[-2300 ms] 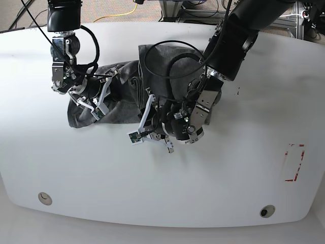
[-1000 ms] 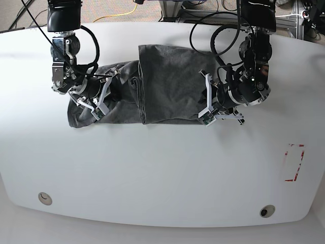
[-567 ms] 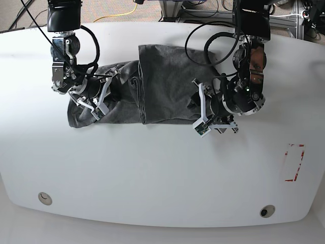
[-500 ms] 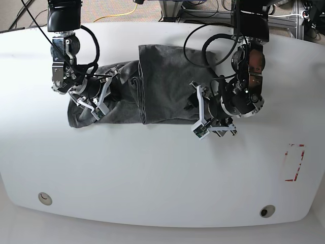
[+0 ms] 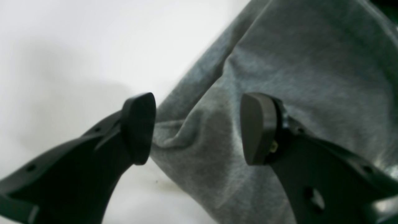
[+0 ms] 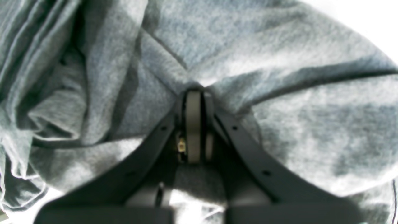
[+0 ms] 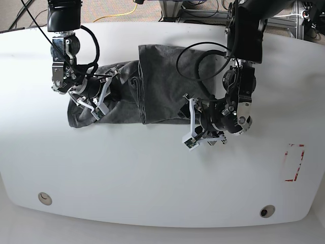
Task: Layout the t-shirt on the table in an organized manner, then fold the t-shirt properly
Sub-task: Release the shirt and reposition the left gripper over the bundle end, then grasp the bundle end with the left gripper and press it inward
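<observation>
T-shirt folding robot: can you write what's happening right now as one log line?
t-shirt: bunched on table | right gripper: shut on t-shirt | left gripper: open at shirt corner

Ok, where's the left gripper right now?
In the base view the left gripper sits right of centre at the t-shirt's near right corner, jaws open around its edge.

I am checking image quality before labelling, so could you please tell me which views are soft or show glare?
Left wrist view: the open left gripper and dark heather-grey knit t-shirt are soft. Right wrist view: cloth is sharper, with bright patches. Base view: crisp; the glossy white table shows mild sheen.
</observation>
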Controlling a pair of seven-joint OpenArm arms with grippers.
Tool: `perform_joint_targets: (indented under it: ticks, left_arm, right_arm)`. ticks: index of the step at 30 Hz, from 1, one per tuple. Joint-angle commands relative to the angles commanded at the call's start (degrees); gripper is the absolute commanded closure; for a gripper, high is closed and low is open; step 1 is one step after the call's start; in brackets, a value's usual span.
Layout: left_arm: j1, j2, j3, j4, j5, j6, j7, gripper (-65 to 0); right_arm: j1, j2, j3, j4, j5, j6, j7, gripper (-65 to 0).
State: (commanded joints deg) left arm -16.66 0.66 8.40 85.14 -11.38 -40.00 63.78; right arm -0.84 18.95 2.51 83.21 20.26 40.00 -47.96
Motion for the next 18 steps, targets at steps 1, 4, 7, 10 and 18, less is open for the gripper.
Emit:
perform_joint_targets:
  ticks: [1,4,7,10,18]
  left_arm:
    - [0.0,0.0,0.1,0.0,0.0,0.0,0.0,-40.1]
    - [0.0,-0.2,3.2,-0.2,0.1,0.0,0.1,-39.9]
    - [0.1,-0.4,5.5,-0.2,0.1,0.0,0.7,-37.2]
    - [0.1,-1.2,6.5,-0.3,0.0,0.0,2.3,-35.0]
    - [0.5,-1.1,6.2,-0.3,0.1,0.0,2.5,-34.9]
  right_arm:
    - [0.0,0.0,0.0,0.0,0.0,0.00,0.0,-1.9]
    - [0.0,0.0,0.0,-0.1,0.1,0.00,0.0,-1.9]
    - [0.0,0.0,0.0,-0.1,0.1,0.00,0.0,-1.9]
    - [0.0,0.0,0.0,0.0,0.0,0.00,0.0,-1.9]
    - [0.0,0.0,0.1,0.0,0.1,0.00,0.0,-1.9]
